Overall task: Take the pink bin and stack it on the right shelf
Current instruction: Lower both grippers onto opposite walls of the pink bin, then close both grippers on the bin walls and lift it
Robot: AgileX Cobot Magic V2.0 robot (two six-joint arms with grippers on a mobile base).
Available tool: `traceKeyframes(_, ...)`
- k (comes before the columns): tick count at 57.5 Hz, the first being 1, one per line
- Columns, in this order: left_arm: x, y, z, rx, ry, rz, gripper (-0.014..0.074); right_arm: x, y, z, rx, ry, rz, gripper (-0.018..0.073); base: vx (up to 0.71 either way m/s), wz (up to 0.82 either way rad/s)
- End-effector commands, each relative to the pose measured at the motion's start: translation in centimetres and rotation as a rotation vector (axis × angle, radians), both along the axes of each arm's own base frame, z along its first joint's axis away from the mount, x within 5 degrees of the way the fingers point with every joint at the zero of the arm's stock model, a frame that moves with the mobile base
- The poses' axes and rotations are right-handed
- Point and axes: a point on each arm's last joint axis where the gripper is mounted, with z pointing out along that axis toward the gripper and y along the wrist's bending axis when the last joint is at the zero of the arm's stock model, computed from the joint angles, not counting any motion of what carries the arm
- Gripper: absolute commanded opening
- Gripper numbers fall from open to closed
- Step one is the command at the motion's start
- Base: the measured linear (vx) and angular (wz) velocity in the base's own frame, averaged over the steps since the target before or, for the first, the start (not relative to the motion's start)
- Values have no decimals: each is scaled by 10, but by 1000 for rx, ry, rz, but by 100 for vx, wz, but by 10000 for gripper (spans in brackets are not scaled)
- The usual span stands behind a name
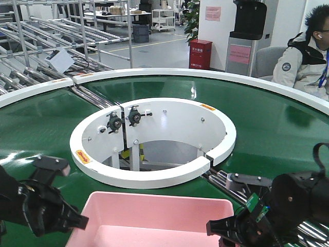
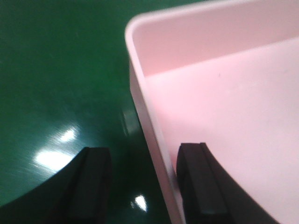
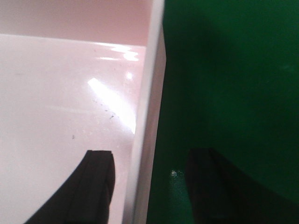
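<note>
Pink bin (image 1: 159, 216) sits empty on green belt (image 1: 267, 118), nearest the base. Left gripper (image 2: 145, 156) and right gripper (image 3: 152, 158) are both spread, each straddling an end wall, unclamped. Bin looks light, stiff and probably slick. Pinch both walls under the rim and lift level.

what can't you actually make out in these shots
- pink bin: near half cut off by front view's bottom edge
- left hand: wrist view doesn't clearly show whether the finger inside the bin touches its wall
- man: face cut by front view's right edge
</note>
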Motion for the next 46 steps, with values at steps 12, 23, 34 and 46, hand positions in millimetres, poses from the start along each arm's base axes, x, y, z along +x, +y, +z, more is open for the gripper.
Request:
traceKeyframes(12, 5, -9, -13, -19, 82, -20, 441, 9, 5, 8, 57, -50, -28, 291, 0, 0)
traceKeyframes(23, 2, -12, -13, -55, 127, -18, 301, 9, 5, 8, 56, -50, -26, 140, 0, 0)
traceKeyframes(34, 0, -15, -8, -118, 143, 5, -12, 7, 4, 17, 64, -63, -26, -15, 0, 0)
traceKeyframes(46, -14, -15, 30, -182, 59, 5, -8, -4, -1, 60, 109, -225, -28, -11, 0, 0)
